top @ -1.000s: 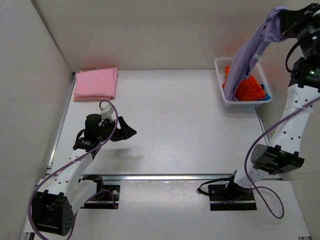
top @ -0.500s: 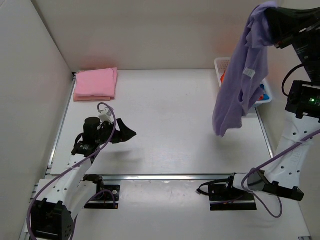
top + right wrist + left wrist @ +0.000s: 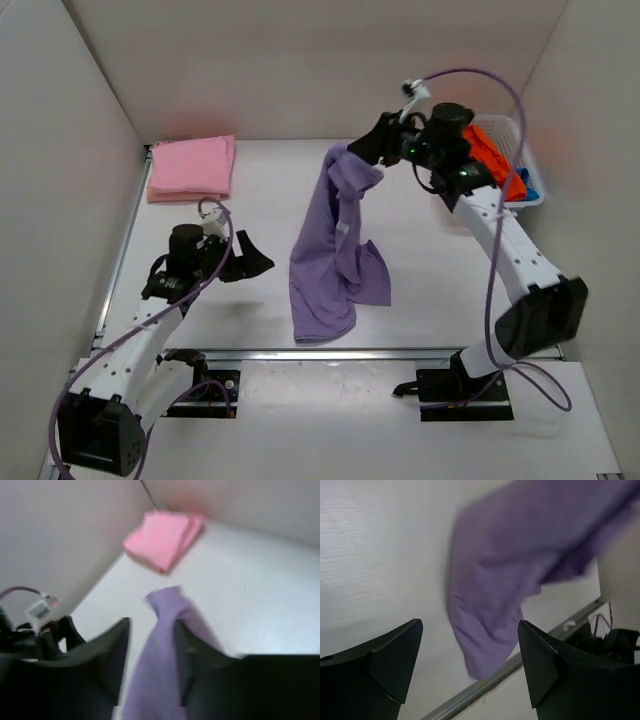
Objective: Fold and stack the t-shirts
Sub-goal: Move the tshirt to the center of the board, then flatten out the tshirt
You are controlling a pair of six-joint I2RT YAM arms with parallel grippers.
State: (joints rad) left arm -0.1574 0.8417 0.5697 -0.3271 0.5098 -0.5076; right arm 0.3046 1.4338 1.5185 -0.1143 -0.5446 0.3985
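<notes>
The purple t-shirt (image 3: 330, 250) hangs in a long drape from my right gripper (image 3: 377, 142) down to the table near the front rail. In the right wrist view the purple t-shirt (image 3: 167, 612) runs between the parted fingers, with a gap beside the left one. My left gripper (image 3: 256, 262) is open and empty, left of the cloth; its wrist view shows the purple t-shirt (image 3: 495, 580) ahead of the left gripper (image 3: 470, 665). A folded pink t-shirt (image 3: 192, 167) lies at the back left. An orange t-shirt (image 3: 497, 152) and a bit of blue t-shirt (image 3: 531, 188) sit in the basket.
The white lattice basket (image 3: 522, 200) stands at the back right against the wall. A metal rail (image 3: 300, 353) runs along the table's front edge, just below the shirt's lower end. White walls enclose the left, back and right sides.
My right arm swung the purple shirt from above the basket leftward and down over the middle of the table; its fingers have parted. The left arm barely moved.
</notes>
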